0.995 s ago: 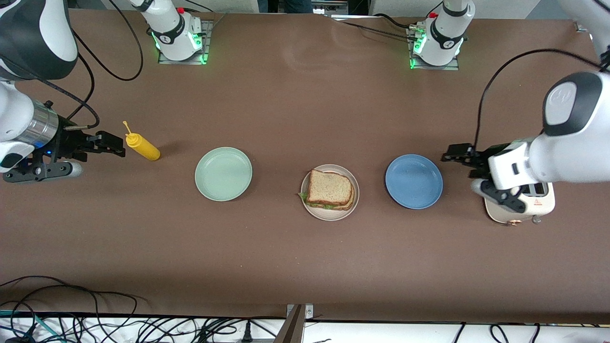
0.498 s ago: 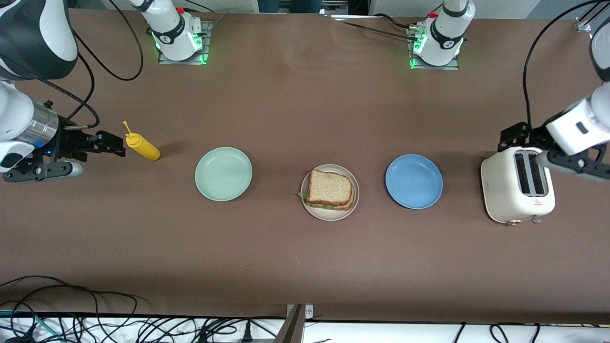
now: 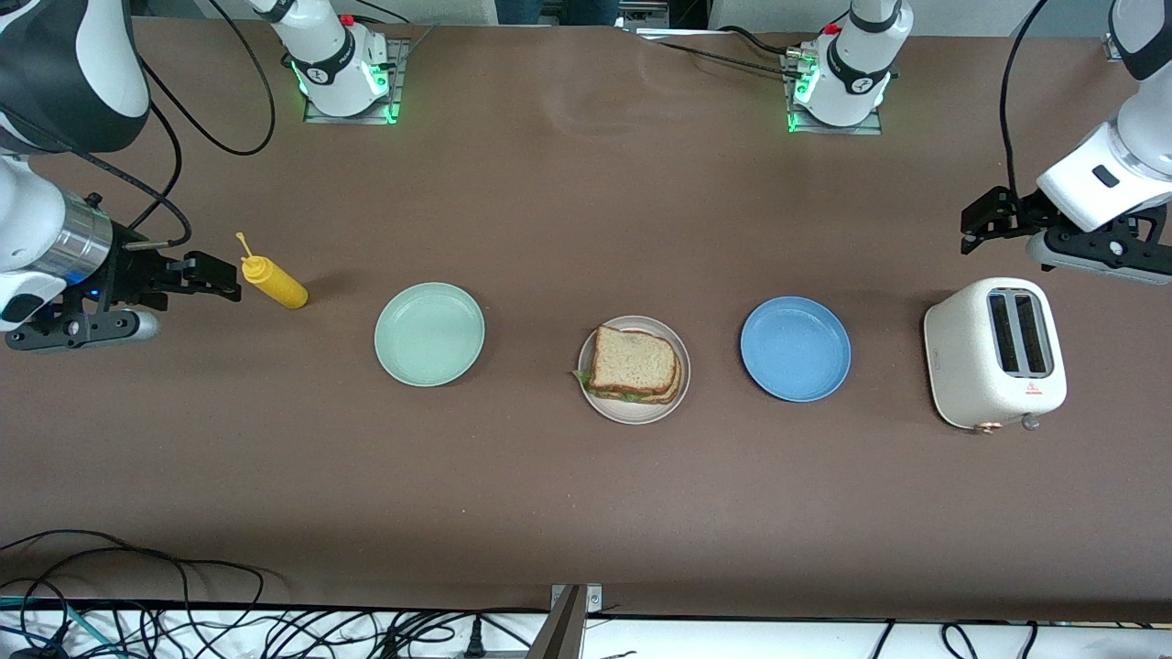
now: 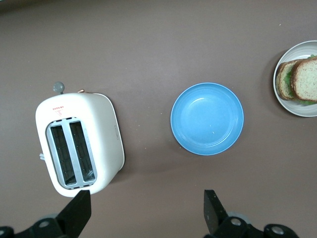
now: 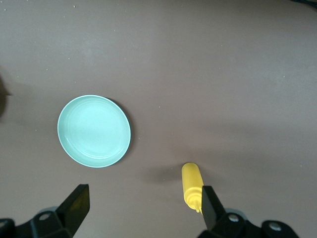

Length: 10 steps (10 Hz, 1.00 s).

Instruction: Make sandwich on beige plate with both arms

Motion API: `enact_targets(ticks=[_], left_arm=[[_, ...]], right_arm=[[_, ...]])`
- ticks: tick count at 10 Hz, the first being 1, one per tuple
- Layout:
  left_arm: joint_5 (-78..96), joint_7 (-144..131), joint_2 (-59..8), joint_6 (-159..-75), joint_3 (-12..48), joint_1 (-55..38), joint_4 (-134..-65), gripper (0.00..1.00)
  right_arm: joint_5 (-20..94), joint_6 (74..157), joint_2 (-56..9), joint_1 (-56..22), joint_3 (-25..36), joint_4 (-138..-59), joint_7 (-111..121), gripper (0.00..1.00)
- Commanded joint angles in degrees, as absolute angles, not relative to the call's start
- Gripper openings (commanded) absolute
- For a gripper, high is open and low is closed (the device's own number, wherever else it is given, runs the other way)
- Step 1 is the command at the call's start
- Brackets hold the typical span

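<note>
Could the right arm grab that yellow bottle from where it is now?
Probably yes: the right gripper hangs open high above the yellow bottle, with nothing between them; the mint green plate sits clear of the path.

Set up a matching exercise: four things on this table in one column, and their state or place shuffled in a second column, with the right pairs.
Things:
1. beige plate
2. mint green plate
3. toaster
4. mustard bottle

States:
A. slots bare, at the left arm's end
B. holds the sandwich
C. bare, beside the beige plate
D. lying far below the right gripper's fingertips

Pairs: 1-B, 2-C, 3-A, 4-D
</note>
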<state>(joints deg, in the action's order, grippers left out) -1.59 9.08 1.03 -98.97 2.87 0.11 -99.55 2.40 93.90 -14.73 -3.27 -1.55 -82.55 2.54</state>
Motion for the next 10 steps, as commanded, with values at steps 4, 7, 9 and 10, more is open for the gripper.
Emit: enact_targets(ticks=[4,7,9,10], left_arm=[[0.79,6.06,-1.41,-91.24,2.55,-0.7,-92.82,1.0],[1.14,5.28,-1.41,-90.97,2.64,-0.7,-92.81,1.0],[1.06,5.1,-1.49,-90.97,2.55,-0.7,-92.81,1.0],[1.05,5.1,-1.49,-90.97,2.55,-0.62,-92.81,1.0]], right_arm=[[1.14,92.38,-13.97,-3.16,-1.76,-83.23,2.29,1.0],[1.23,92.46,-13.97,-3.08,-1.58,-83.06,2.2,1.0],[1.32,92.46,-14.5,-2.73,-1.58,-82.62,2.29,1.0],[1.32,92.46,-14.59,-2.72,-1.58,-82.62,2.29,1.0]])
